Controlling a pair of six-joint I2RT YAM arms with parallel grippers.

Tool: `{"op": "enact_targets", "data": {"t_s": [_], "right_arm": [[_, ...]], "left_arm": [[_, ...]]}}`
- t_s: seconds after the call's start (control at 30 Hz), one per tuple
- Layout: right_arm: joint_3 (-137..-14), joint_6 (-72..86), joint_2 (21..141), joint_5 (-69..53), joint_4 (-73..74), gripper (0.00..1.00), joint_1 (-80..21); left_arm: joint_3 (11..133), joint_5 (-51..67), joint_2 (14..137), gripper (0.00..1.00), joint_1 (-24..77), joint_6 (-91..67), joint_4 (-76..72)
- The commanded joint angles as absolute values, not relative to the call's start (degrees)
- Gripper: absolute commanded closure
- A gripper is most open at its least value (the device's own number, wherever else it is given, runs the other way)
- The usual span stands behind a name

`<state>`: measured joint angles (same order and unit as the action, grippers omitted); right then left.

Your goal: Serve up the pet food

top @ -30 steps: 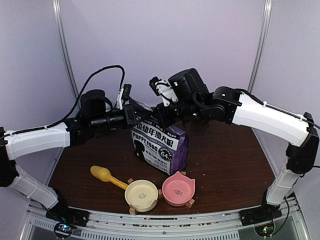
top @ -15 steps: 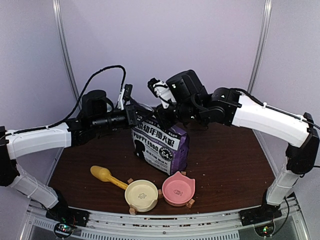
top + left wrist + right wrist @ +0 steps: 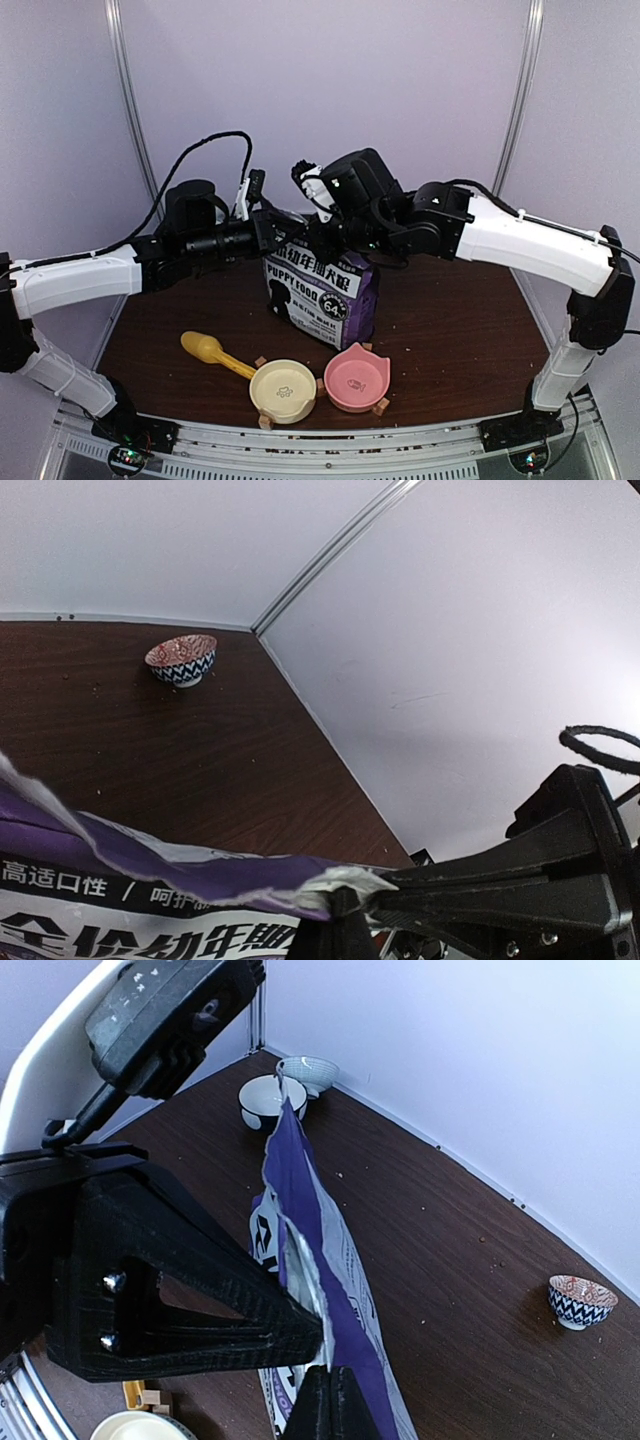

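The task is judged to be at an early stage, with nothing served so far. The purple "PUPPY FOOD" bag (image 3: 320, 293) is seen standing upright at the middle of the table (image 3: 455, 330), behind the two feeding bowls. Its top edge is clamped from both sides. The left gripper (image 3: 346, 900) is closed on the ragged, silver-lined lip near the middle of the bag's top edge, and the right gripper (image 3: 318, 1362) is pinched shut on the lip just beside it. The mouth appears to be torn open, and the step in hand is taken to be the holding or spreading of that mouth.

No pet food can be made out in any view; it is presumed to be inside the bag (the opening itself is hidden behind the fingers and the folded lip). The cream bowl (image 3: 283, 388) and the pink bowl (image 3: 356, 377) are both seen bare inside. The yellow scoop (image 3: 206, 348) lies on the table to the left of the cream bowl, apart from both grippers and with its cup empty.

What is left, then, is nearly everything: the kibble has to be got out, by scoop or by tipping, and delivered into a bowl.
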<state>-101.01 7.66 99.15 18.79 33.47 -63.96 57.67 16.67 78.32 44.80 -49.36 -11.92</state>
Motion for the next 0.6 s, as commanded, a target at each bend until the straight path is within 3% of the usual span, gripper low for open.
{"op": "enact_targets", "data": {"t_s": [0.0,0.57], "right_arm": [[-102.0,7.6,98.5,26.0,34.2,1.0,-63.8],[-101.8,8.3,98.3,28.4,32.9,1.0,-63.7]], "left_arm": [[57.8,12.0,77.6,1.0,43.9,-47.3,-7.0],[58.1,11.0,77.6,1.0,43.9,-47.3,-5.4]]}}
